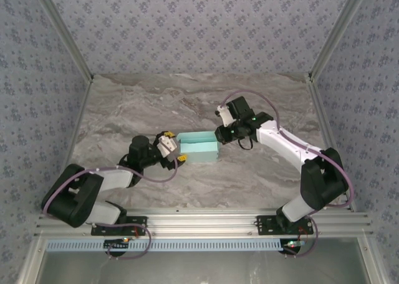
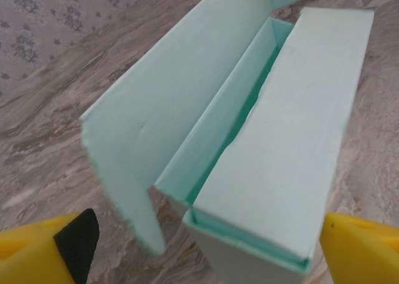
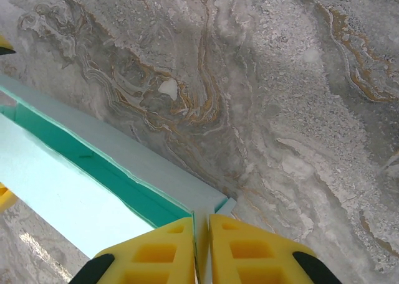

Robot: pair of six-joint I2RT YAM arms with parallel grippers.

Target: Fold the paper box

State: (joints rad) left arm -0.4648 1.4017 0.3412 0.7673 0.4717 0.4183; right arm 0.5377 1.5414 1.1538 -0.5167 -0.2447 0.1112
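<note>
We saw the paper box (image 1: 198,148), a pale turquoise oblong carton of thin, plain card. It lay on the grey marble-patterned table (image 1: 268,97) roughly midway between the two arms, with its long axis running left to right. The left gripper (image 1: 173,148), black with yellow fingers, sat at the box's left end. The right gripper (image 1: 219,134) sat at its right end.

From the left wrist, the yellow fingers (image 2: 365,250) stood wide apart, one in each lower corner, with the near end of the box between them. That pincer was released, and a strip of table showed between the black-padded finger and the card. We could not tell whether the other finger touched the box's corner. The box stood open along its top. A long flap (image 2: 168,109) leaned outward to the left, and a deeper teal interior showed in the slot beside it.

From the right wrist, the two yellow fingers (image 3: 249,253) were clenched together on the upright edge of a thin card wall at the box's end corner, so that pincer was grasping the paper box. The teal interior ran away towards the upper left.
</note>
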